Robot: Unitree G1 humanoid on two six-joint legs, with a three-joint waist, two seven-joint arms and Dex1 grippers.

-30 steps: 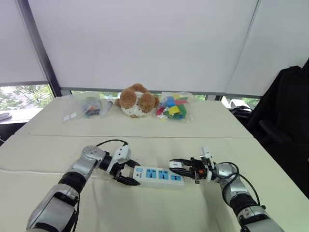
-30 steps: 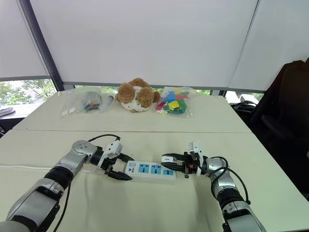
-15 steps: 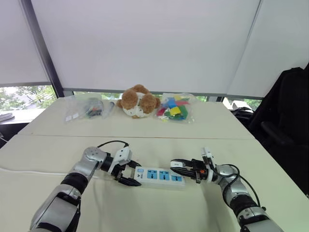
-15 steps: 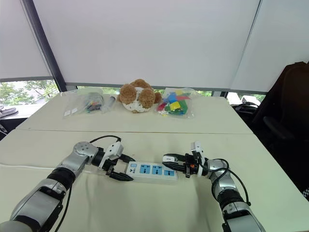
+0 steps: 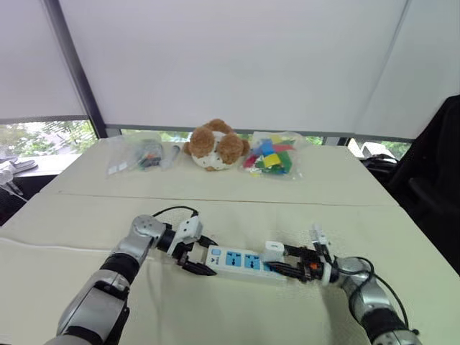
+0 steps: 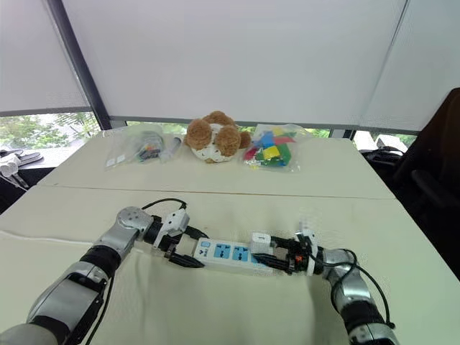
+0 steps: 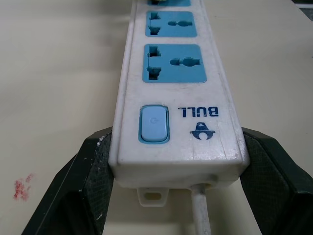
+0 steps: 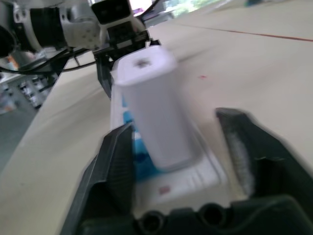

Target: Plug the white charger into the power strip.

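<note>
The power strip [image 5: 241,260] lies flat on the cream table, its blue sockets facing up. My left gripper [image 5: 192,257] is shut on its switch end; in the left wrist view both black fingers [image 7: 93,171] press the sides of the strip [image 7: 176,98] by the cord. The white charger [image 5: 273,249] stands upright on the socket at the strip's other end, with its prongs hidden. My right gripper [image 5: 289,260] is open around it. In the right wrist view the charger [image 8: 156,112] stands between the spread fingers [image 8: 244,152], with a gap on one side.
A brown teddy bear [image 5: 215,146], a bag of coloured blocks [image 5: 272,158] and another clear bag [image 5: 140,154] sit along the table's far edge. A black chair [image 5: 438,172] stands at the right. The strip's white cord [image 5: 43,248] trails off to the left.
My right gripper has opened and let go of the white charger, which now stands on the strip's end socket. The hand has drawn back slightly to the right. The camera view has shifted.
</note>
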